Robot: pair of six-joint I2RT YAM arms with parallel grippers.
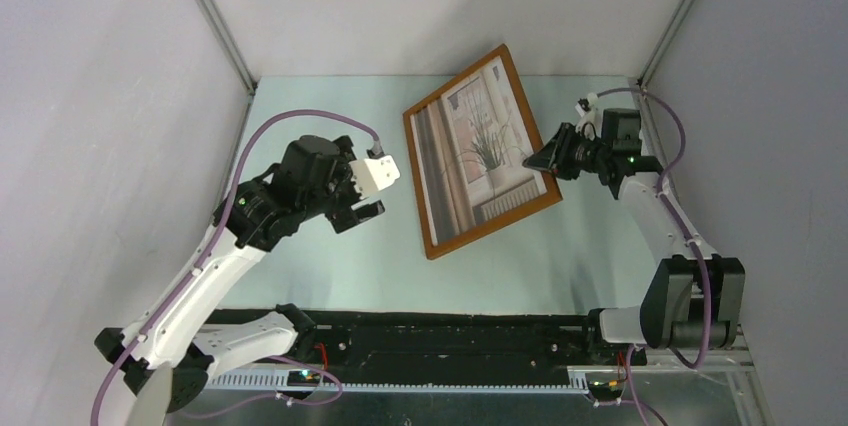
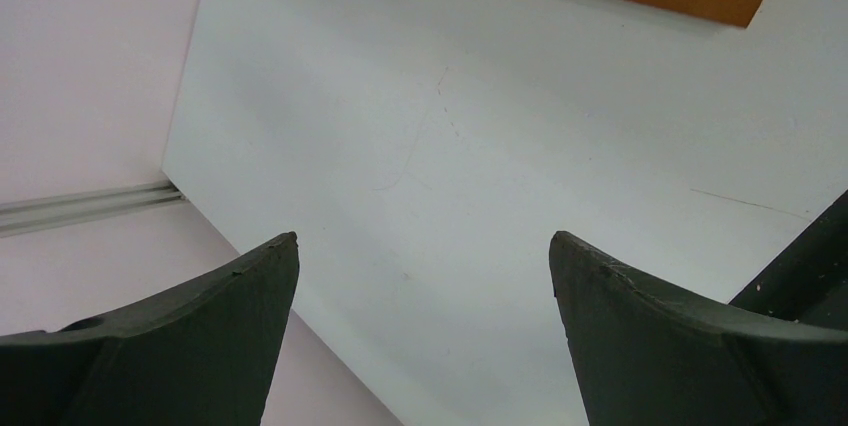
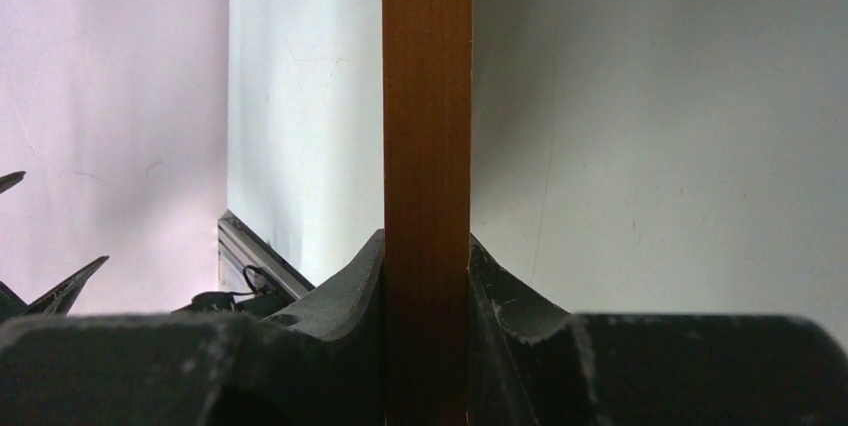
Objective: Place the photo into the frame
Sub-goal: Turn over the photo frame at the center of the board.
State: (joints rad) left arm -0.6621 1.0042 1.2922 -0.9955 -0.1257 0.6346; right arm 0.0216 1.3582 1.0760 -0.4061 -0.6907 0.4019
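**Currently: right gripper clamped on frame edge, photo showing inside the frame**

- Thin, light-brown wooden rectangular frame (image 1: 418, 186) sits mid-table, turned diagonally. Its far corner shows in front of the back wall, so that end is tilted up off the surface. Cannot tell whether the near corner touches the table.
- Rectangular photo (image 1: 483, 151) (potted grassy plant, grey-brown curtains, radiator) faces up inside the frame, with a narrow white margin between the print and the wood.
- Right gripper (image 3: 425, 246): both black, scuffed, curved fingers are pressed against the two faces of the frame's right long rail. In the wrist view the rail is a smooth straight strip with fine grain, running up between the pads with no gap.
- Left gripper (image 2: 422, 238): released, jaws wide apart and holding nothing. It hovers over bare table (image 1: 330, 126) left of the frame, well apart from it. Only a frame corner shows at the top of its wrist view.
- Table surface is matte pale green with faint scratches.
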